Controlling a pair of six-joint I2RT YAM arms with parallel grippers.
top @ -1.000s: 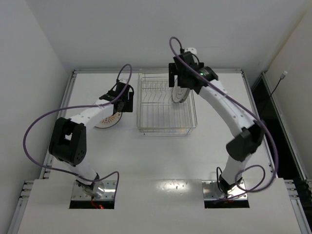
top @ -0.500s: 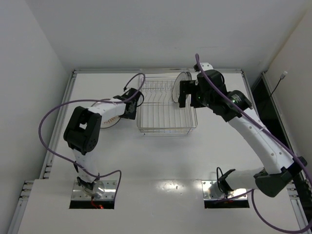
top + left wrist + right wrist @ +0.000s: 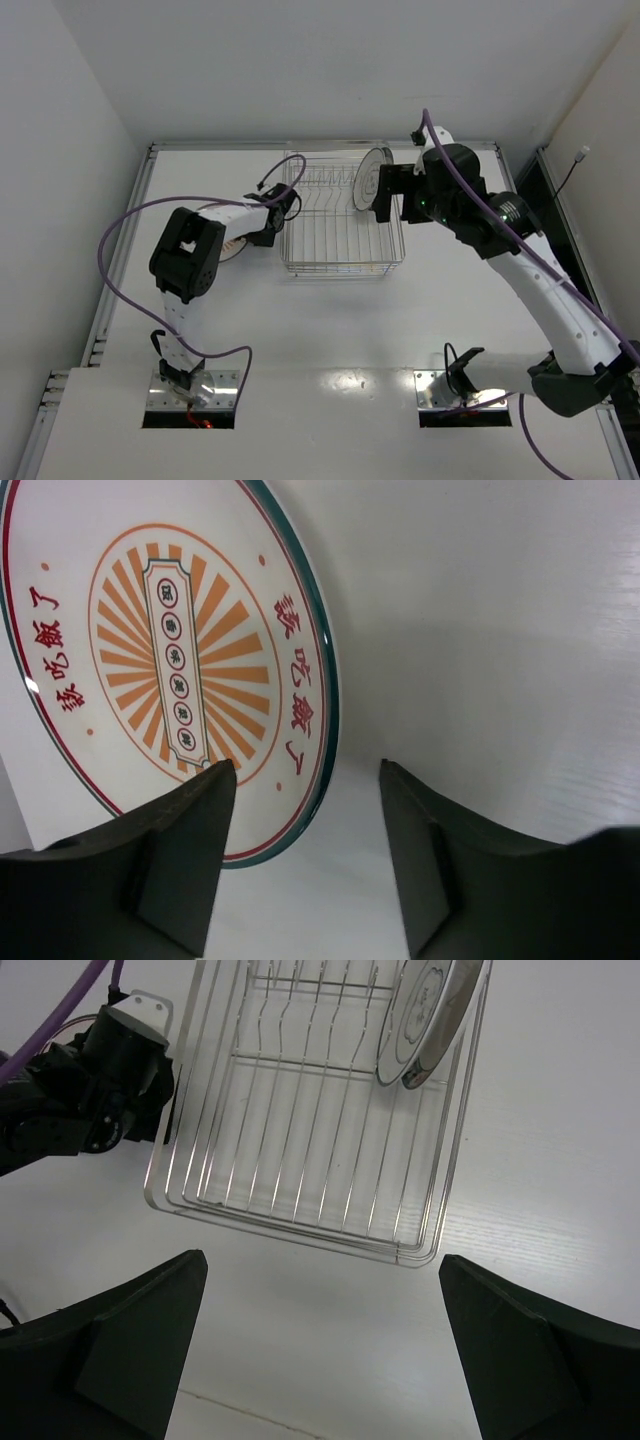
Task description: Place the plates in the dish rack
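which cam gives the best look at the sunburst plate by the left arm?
Left wrist: the sunburst plate fills the left half of the frame, orange rays, red characters and teal rim sharp, just beyond the open left gripper. Top external shows only a sliver beside the left arm. Right wrist doesn't show it.

The left arm (image 3: 235,212) and right arm (image 3: 545,295) are white with big black joints. A purple cable (image 3: 100,258) loops along each. Their fingers (image 3: 185,855) are dark grey.

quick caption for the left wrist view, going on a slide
Open left gripper at the rim of a teal-rimmed, orange-sunburst plate on the white table.
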